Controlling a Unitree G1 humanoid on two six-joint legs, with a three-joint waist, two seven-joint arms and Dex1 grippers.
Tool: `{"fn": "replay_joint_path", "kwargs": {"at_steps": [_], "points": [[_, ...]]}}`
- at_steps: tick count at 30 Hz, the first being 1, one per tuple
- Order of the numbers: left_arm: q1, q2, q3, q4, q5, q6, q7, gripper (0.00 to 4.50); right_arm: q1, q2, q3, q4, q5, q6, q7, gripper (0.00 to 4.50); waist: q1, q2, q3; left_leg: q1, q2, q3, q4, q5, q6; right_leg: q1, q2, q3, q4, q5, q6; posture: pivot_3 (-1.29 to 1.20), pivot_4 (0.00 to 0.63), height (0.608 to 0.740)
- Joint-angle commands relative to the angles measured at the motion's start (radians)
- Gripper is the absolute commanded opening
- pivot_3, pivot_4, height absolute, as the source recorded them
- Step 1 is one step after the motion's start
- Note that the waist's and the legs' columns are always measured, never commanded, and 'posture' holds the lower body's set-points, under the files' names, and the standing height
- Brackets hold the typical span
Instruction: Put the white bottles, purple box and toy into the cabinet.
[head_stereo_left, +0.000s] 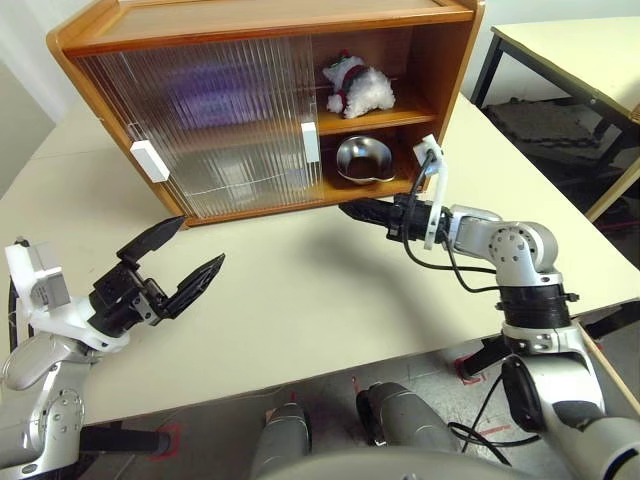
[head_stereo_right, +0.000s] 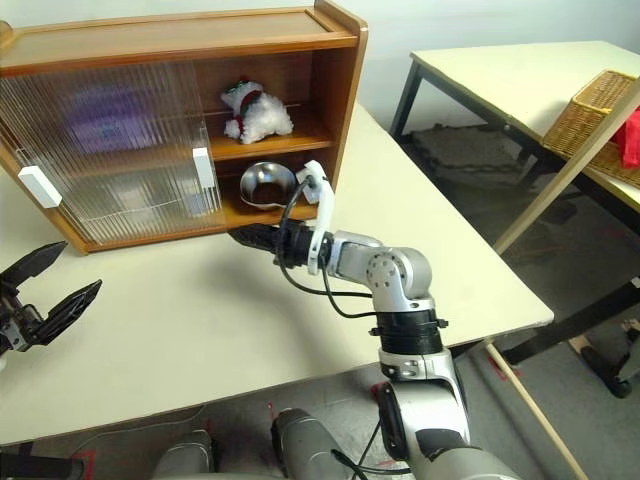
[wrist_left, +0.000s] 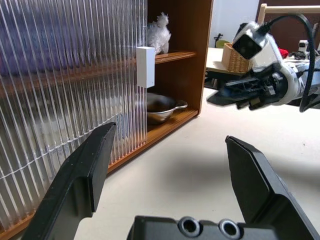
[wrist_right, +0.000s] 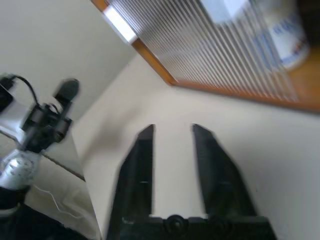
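The right end effector (head_stereo_left: 352, 210), fingers slightly parted and empty, points left at frame centre; the left end effector (head_stereo_left: 185, 255) gapes. The toy (head_stereo_left: 357, 87) lies lengthwise along the cabinet (head_stereo_left: 250, 20) shelf, upper centre.

Glossy wooden cabinet (head_stereo_left: 420, 60), ribbed translucent doors (head_stereo_left: 200, 120) probably plastic; fluffy plush toy (head_stereo_left: 358, 88); shiny metal bowl (head_stereo_left: 362, 160); matt table (head_stereo_left: 300, 290).
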Motion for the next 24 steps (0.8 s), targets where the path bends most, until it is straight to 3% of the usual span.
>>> {"fn": "replay_joint_path", "kwargs": {"at_steps": [1, 11, 16, 24], "points": [[0.004, 0.001, -0.003, -0.02, 0.014, 0.002, 0.009, 4.5, -0.048, 0.064, 0.008, 0.032, -0.03, -0.081, -0.038, 0.04, 0.001, 0.0, 0.0, 0.0, 0.0, 0.0, 0.0, 0.0, 0.0, 0.0, 0.0, 0.0, 0.0, 0.0, 0.0, -0.14, 0.062, 0.74], [-0.004, -0.008, 0.004, 0.016, 0.021, -0.026, -0.002, 4.5, -0.147, 0.207, 0.018, 0.231, -0.164, -0.319, -0.119, 0.01, 0.016, 0.0, 0.0, -0.003, 0.006, -0.003, -0.001, 0.0, -0.001, -0.004, -0.001, 0.0, 0.0, 0.0, -0.003, -0.12, 0.059, 0.74], [-0.004, -0.015, 0.007, 0.027, 0.021, -0.042, -0.005, 4.5, -0.226, 0.27, -0.001, 0.366, -0.192, -0.41, -0.152, 0.01, 0.022, -0.001, -0.001, -0.007, 0.007, -0.002, -0.001, -0.001, -0.001, -0.009, -0.001, -0.001, 0.001, 0.005, -0.012, -0.11, 0.055, 0.74], [0.004, -0.016, 0.013, 0.049, 0.02, -0.061, -0.022, 4.5, -0.313, 0.302, -0.016, 0.536, -0.213, -0.538, -0.178, 0.01, 0.03, -0.001, -0.001, -0.007, 0.01, -0.002, -0.001, -0.001, -0.001, -0.011, -0.001, -0.002, 0.001, 0.006, -0.01, -0.1, 0.057, 0.74]]}}
